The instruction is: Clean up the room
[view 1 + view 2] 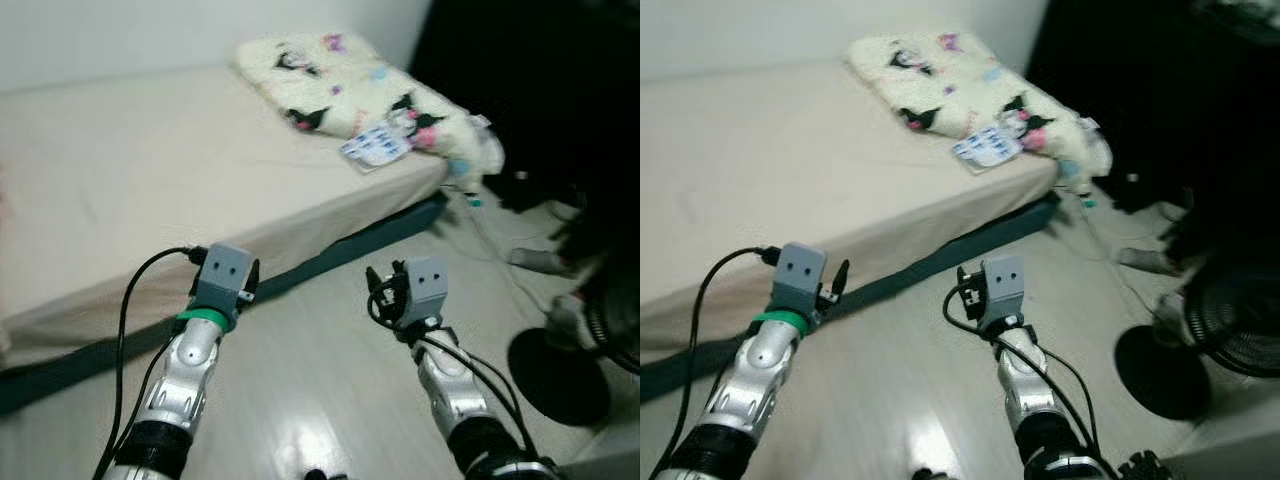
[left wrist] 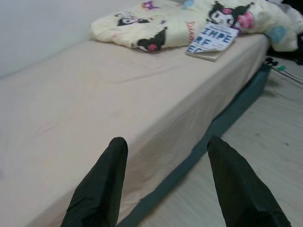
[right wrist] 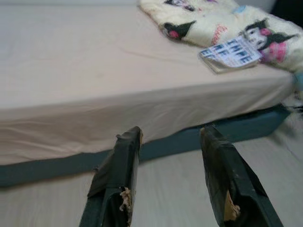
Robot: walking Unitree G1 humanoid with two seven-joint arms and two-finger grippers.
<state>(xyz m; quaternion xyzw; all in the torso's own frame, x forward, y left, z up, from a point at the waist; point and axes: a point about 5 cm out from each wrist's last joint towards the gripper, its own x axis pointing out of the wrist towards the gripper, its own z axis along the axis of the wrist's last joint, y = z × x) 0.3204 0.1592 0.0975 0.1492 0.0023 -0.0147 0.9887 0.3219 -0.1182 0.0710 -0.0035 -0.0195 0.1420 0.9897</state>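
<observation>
The robot looks to be at the approach step of tidying: both arms are raised over the floor (image 1: 320,360) beside the bed (image 1: 150,170), and the left gripper (image 2: 163,156) and right gripper (image 3: 165,142) each have their fingers spread apart with nothing between them. The likeliest thing to pick up, a book (image 1: 375,147), lies on the bed ahead of both grippers and well beyond their reach, its far edge touching the patterned blanket (image 1: 350,85). I judge the next move calls for stepping closer along the bed until the right gripper can come down over the book.
</observation>
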